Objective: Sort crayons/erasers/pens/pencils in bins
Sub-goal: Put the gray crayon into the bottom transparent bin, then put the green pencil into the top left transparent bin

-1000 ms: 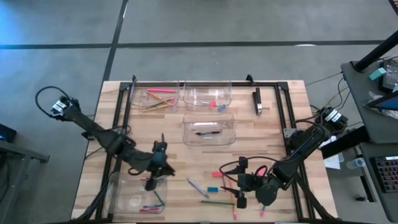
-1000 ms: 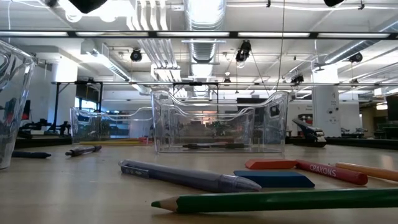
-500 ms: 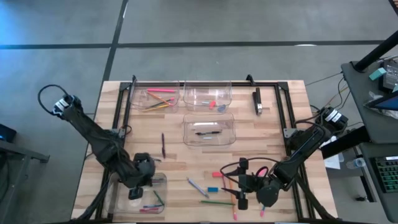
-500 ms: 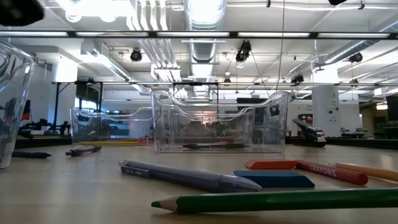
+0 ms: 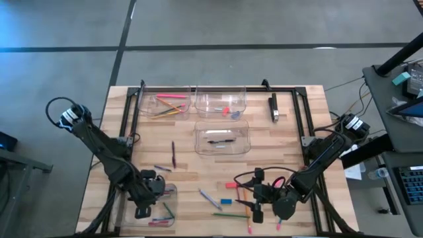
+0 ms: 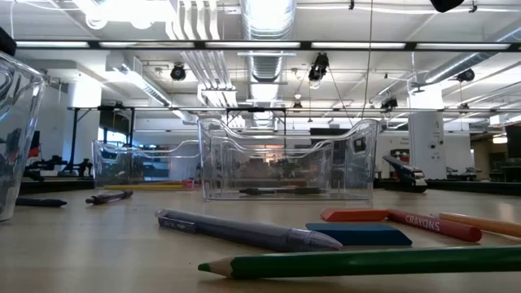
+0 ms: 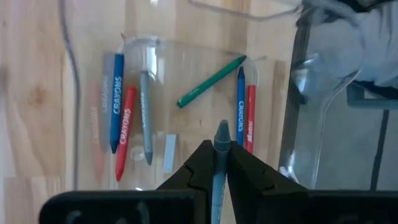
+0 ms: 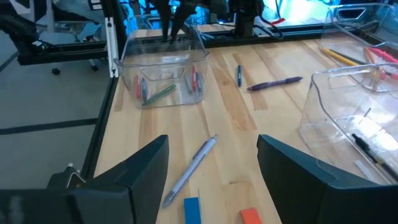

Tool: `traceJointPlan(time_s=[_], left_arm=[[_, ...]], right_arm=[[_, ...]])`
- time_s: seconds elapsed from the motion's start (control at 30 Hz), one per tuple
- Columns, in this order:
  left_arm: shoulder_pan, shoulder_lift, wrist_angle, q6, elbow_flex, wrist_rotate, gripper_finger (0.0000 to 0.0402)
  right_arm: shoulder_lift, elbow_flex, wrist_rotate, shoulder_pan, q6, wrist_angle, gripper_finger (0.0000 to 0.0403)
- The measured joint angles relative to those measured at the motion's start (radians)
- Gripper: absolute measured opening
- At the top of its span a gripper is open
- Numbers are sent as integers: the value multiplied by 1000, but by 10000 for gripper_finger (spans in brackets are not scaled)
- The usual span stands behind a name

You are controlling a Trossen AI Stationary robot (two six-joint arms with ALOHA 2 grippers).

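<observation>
Crayon (image 7: 219,163) in left tool (image 7: 215,163)

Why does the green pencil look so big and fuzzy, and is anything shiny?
In the low view the green pencil lies nearest the camera, so it looks large and soft, while the clear bin farther back is sharper and the ceiling lights glare white. In the left wrist view the left tool, shut on a gray-blue crayon, is dark, and the plastic bin wall blurs what lies behind it.

Bright even overhead light; ceiling lamps (image 6: 269,16) glare; left wrist view's near foreground blurred.
</observation>
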Motion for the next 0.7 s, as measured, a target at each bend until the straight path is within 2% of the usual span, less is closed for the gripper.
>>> traceJointPlan(time_s=[0.47,0.7], left_arm=[[-8,76,2,-2,-8,29,36],[-7,94,3,-6,-14,27,95]], right_arm=[[0,0,-17,1,-1,-11,233],[0,0,-17,1,24,-13,235]])
